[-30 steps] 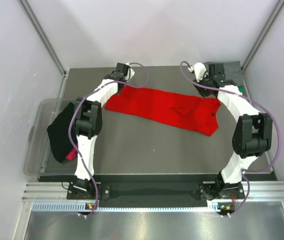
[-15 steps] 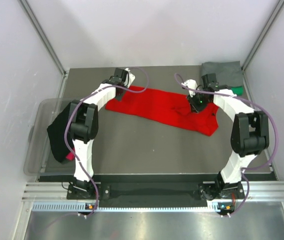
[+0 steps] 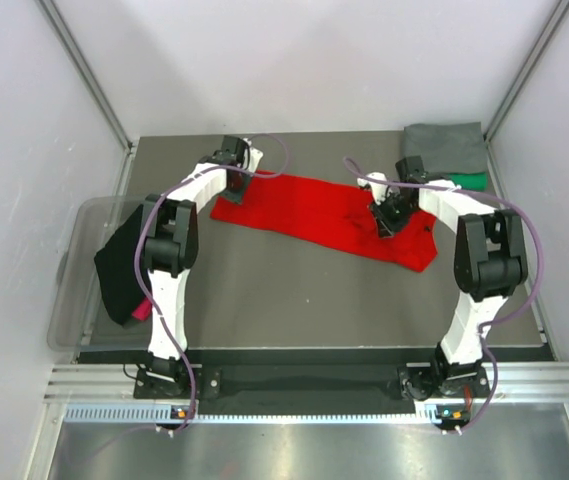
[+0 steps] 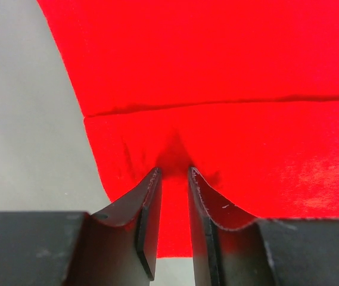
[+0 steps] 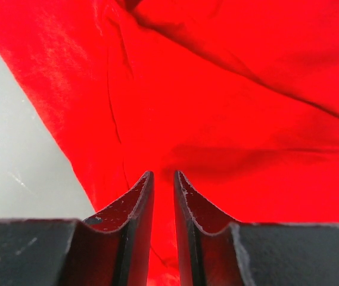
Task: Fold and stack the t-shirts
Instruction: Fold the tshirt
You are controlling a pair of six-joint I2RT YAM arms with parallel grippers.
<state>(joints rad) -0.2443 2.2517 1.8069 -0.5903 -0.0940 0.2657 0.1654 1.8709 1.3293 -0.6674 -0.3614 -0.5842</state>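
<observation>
Right now my left gripper is closed to a narrow slit on the red t-shirt, and the cloth puckers at my tips near its far left corner. My right gripper is just as narrow and seems to nip a fold right of the middle. The shirt lies as a long band across the table. Holding it at two spread points should, I judge, carry an edge over evenly. The folded grey t-shirt sits in the far right corner, where the stack goes.

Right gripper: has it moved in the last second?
Yes. The right gripper left the grey shirt at the far right corner and came nearer and leftward, onto the red shirt.
</observation>
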